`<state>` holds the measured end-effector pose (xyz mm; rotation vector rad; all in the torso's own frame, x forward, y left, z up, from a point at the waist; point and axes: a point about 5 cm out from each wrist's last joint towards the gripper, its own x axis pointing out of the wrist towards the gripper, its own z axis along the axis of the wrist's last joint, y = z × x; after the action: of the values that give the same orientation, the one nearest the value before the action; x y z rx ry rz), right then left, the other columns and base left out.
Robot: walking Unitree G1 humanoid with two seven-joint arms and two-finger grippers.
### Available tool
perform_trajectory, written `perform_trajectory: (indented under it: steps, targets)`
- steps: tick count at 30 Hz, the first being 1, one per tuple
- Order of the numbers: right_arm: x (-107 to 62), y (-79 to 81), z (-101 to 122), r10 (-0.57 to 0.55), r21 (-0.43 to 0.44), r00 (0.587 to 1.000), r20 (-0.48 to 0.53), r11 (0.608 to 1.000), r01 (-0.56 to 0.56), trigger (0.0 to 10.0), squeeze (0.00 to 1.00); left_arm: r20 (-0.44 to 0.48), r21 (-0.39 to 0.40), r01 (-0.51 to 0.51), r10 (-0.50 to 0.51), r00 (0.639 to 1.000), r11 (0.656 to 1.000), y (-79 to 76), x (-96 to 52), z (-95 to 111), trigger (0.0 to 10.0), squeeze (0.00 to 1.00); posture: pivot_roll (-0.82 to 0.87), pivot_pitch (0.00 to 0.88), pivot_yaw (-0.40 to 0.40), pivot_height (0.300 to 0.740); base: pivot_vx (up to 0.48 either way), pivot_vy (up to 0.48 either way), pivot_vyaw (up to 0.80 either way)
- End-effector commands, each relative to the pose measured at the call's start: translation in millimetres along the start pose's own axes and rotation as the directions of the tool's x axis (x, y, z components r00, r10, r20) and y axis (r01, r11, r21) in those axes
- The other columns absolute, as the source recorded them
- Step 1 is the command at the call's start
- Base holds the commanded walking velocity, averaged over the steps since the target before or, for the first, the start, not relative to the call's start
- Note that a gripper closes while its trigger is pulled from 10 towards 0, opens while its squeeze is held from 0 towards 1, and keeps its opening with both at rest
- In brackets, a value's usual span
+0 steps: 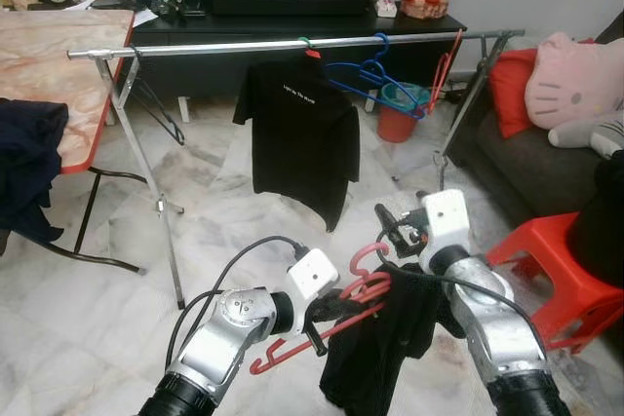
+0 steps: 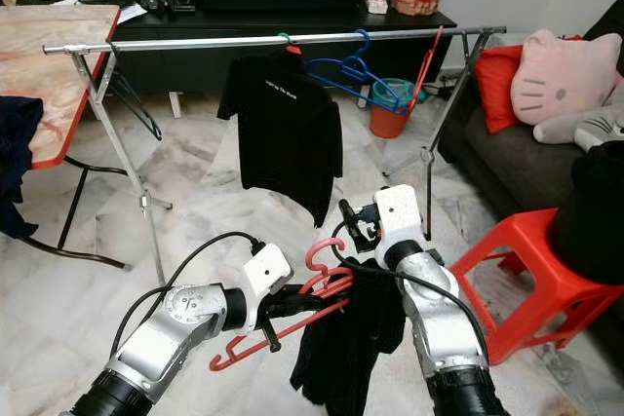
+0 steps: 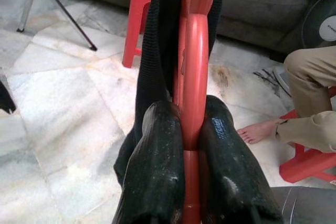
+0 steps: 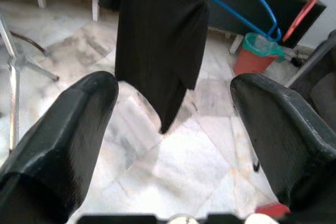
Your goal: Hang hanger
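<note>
your left gripper point(image 3: 191, 145) is clamped on a red hanger point(image 1: 336, 314) low in the near centre of the scene, both black fingers point(image 3: 152, 171) pressed against the plastic. a black garment point(image 1: 380, 348) is draped over that hanger and hangs down between your two arms. your right gripper point(image 1: 390, 226) sits just right of the hanger's hook, fingers spread wide with nothing between them, pointing toward the far rack. the metal clothes rail point(image 1: 214, 44) runs across the far side, well apart from the held hanger. on it hang a black t-shirt point(image 1: 297, 138), blue hangers point(image 1: 375, 80) to its right, and another red hanger point(image 1: 444, 70) farther right. a red plastic stool point(image 1: 561, 265) stands at the near right, by a sofa with a pink plush cushion point(image 1: 575, 80). a person's bare foot point(image 3: 257, 129) and trouser leg show in the left wrist view.
</note>
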<state>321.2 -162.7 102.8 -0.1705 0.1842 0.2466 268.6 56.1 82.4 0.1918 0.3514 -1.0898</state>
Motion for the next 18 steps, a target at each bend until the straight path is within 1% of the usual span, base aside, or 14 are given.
perform_trajectory:
  steps: [1,5,6,7,10,11,12,13,14,15,18]
  targets:
    - [3.9,-8.7,-4.4,-0.029,-0.026,0.996,-0.08,0.999,0.027,10.0,0.0,-0.014,-0.012,-0.016,0.016,1.0,1.0,0.4,-2.6,-1.9,10.0,0.0,-0.04,0.0,-0.12,0.74,0.0,0.0,0.0]
    - [6.1,-4.4,-7.0,0.007,-0.048,0.993,-0.116,0.999,-0.013,10.0,0.0,-0.015,-0.013,-0.02,0.019,1.0,1.0,0.6,-2.6,-0.9,10.0,0.0,-0.04,0.0,-0.122,0.74,0.0,0.0,0.0]
    - [7.0,-1.0,-9.1,0.03,-0.1,0.989,-0.144,0.994,-0.045,10.0,0.0,-0.012,-0.01,-0.029,0.029,1.0,1.0,1.8,-2.9,-0.2,10.0,0.0,-0.04,0.0,-0.122,0.74,0.0,0.0,0.0]
    - [7.3,1.0,-10.2,0.042,-0.112,0.987,-0.157,0.992,-0.06,10.0,0.0,-0.01,-0.01,-0.036,0.036,0.999,0.999,2.8,-3.0,-0.1,10.0,0.0,-0.04,0.0,-0.121,0.74,0.0,0.0,0.0]
    - [8.5,9.3,-11.2,0.093,-0.095,0.979,-0.181,0.989,-0.111,10.0,0.0,0.005,-0.007,-0.083,0.083,0.997,0.997,8.5,-3.2,2.1,10.0,0.0,-0.04,0.0,-0.122,0.74,0.0,0.0,0.0]
    - [8.5,9.3,-11.2,0.093,-0.095,0.979,-0.181,0.989,-0.111,10.0,0.0,0.005,-0.007,-0.083,0.083,0.997,0.997,8.5,-3.2,2.1,10.0,0.0,-0.04,0.0,-0.122,0.74,0.0,0.0,0.0]
    - [9.0,15.4,-9.4,0.132,-0.107,0.975,-0.181,0.982,-0.153,10.0,0.0,0.033,-0.007,-0.122,0.123,0.992,0.992,13.1,-3.4,6.6,10.0,0.0,-0.04,0.0,-0.122,0.74,0.0,0.0,0.0]
    - [9.0,18.5,-8.4,0.153,-0.115,0.972,-0.18,0.978,-0.175,10.0,0.0,0.047,-0.007,-0.14,0.14,0.989,0.99,15.2,-3.6,9.0,10.0,0.0,-0.04,0.0,-0.121,0.74,0.0,0.0,0.0]
    - [8.8,24.2,-5.8,0.189,-0.123,0.967,-0.168,0.97,-0.211,10.0,0.0,0.083,-0.019,-0.177,0.178,0.981,0.984,19.8,-4.0,15.1,10.0,0.0,-0.04,0.0,-0.121,0.74,0.0,0.0,0.0]
    - [8.5,27.2,-5.0,0.206,-0.138,0.964,-0.169,0.963,-0.23,10.0,0.0,0.119,-0.032,-0.192,0.195,0.974,0.981,22.5,-4.8,21.2,10.0,0.0,-0.04,0.0,-0.123,0.74,0.0,0.0,0.0]
    - [8.4,26.5,-5.3,0.199,-0.159,0.963,-0.184,0.961,-0.229,10.0,0.0,0.149,-0.032,-0.19,0.193,0.97,0.981,23.0,-6.9,27.3,10.0,0.0,-0.04,0.0,-0.124,0.74,0.0,0.0,0.0]
